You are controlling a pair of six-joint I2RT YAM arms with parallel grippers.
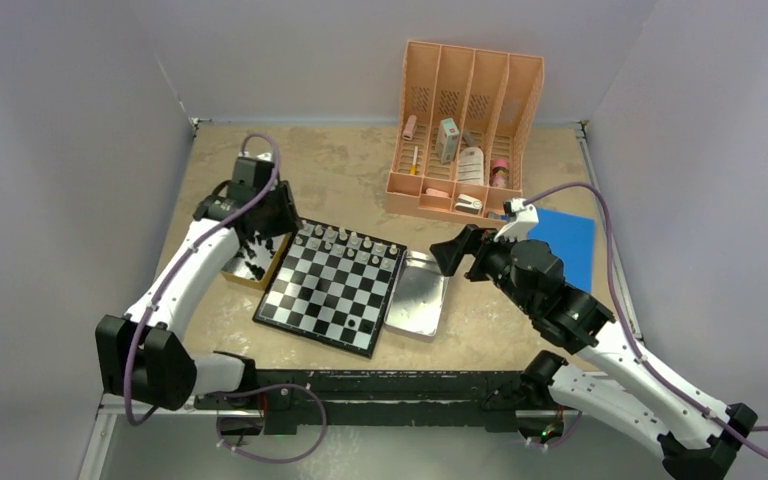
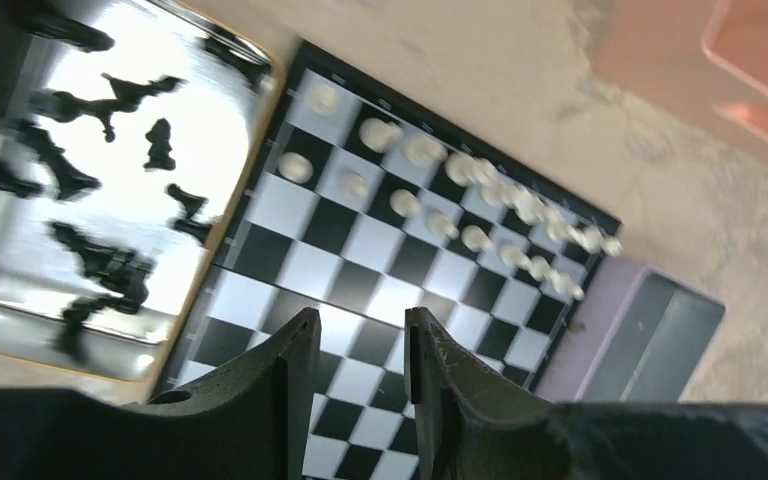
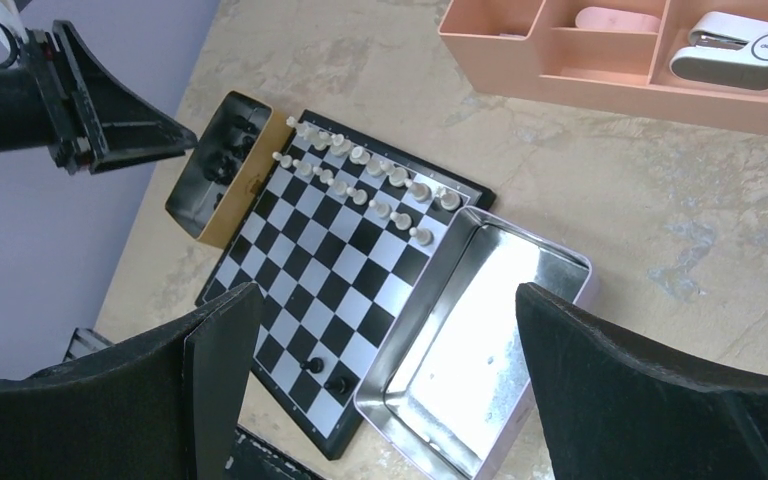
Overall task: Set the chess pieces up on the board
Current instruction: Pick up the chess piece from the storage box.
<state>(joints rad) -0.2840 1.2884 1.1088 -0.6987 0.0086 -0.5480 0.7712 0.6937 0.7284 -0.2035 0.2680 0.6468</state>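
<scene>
Black-and-silver checked square chessboard (image 1: pixel 328 290) lies on the beige tabletop (image 1: pixel 340 172), between a gold-walled tin (image 3: pixel 188 205) and a plain silver rectangular tray (image 1: pixel 418 296). Silvery-white chess pieces (image 3: pixel 360 170) occupy its two far rows. Two black pieces (image 3: pixel 312 364) stand at its near edge, and more black pieces (image 2: pixel 110 200) lie in the tin. Left claw (image 2: pixel 360 322) is partly open and empty, near the tin side of the board. Right claw (image 3: pixel 385 300) is spread wide and empty above the tray.
</scene>
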